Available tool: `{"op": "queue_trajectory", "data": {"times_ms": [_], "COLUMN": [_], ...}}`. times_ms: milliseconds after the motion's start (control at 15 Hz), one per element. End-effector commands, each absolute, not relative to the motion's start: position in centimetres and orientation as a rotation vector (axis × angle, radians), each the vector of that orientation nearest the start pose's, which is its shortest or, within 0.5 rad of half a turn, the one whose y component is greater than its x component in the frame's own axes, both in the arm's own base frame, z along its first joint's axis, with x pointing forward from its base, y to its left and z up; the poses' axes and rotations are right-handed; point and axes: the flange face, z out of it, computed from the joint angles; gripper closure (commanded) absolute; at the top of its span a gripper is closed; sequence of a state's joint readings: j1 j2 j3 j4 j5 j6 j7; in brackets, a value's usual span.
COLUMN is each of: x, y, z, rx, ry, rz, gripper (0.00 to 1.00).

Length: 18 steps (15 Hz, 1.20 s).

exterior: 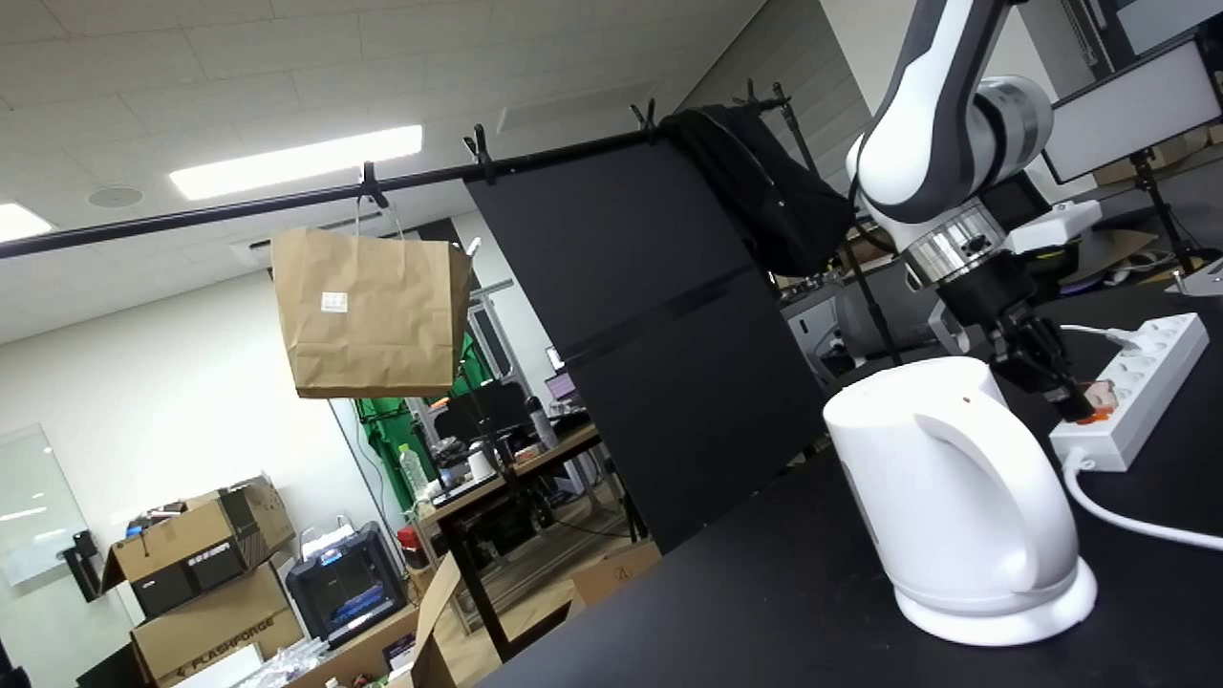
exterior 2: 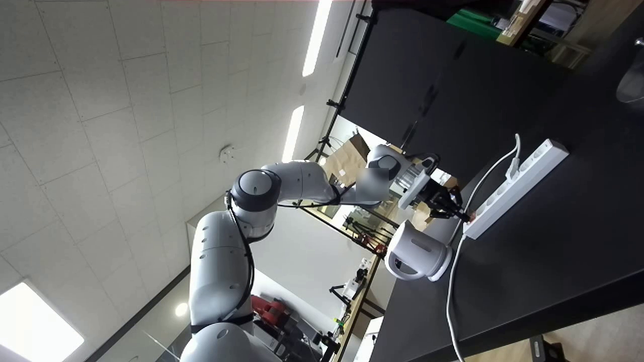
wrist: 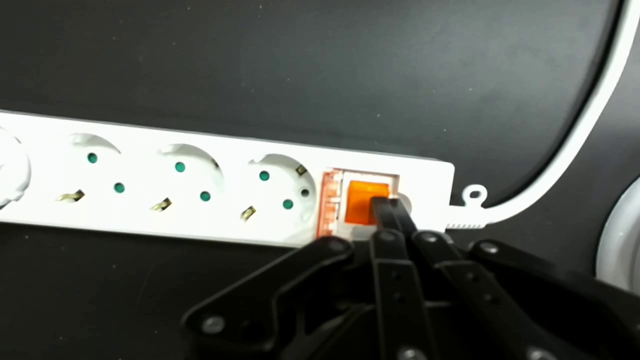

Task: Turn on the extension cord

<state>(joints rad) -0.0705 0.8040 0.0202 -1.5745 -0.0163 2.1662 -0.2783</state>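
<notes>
The extension cord is a long white power strip lying on the black table. It shows in both exterior views and across the wrist view. Its orange switch sits near the cable end, with a translucent reddish cover beside it. My gripper is shut, its fingers together with nothing between them. The fingertips are over the switch's right part in the wrist view and hide some of it. In both exterior views the gripper reaches down to the switch end; I cannot tell whether it presses.
A white kettle stands close to the strip's switch end, also in the wrist view. The strip's white cable runs off the table edge. A white plug sits in a socket toward the strip's far end.
</notes>
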Motion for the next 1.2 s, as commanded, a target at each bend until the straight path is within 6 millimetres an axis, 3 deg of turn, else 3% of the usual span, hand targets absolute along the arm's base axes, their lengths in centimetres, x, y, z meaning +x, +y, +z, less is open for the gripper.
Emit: {"op": "queue_trajectory", "data": {"times_ms": [0, 1133], "x": [66.9, 66.0], "y": [-4.2, -4.8], "z": [15.4, 14.0], "rx": [-3.070, -3.073], "ry": [-0.344, -0.323], "rz": [0.320, 0.328], "gripper": [1.00, 1.00]}}
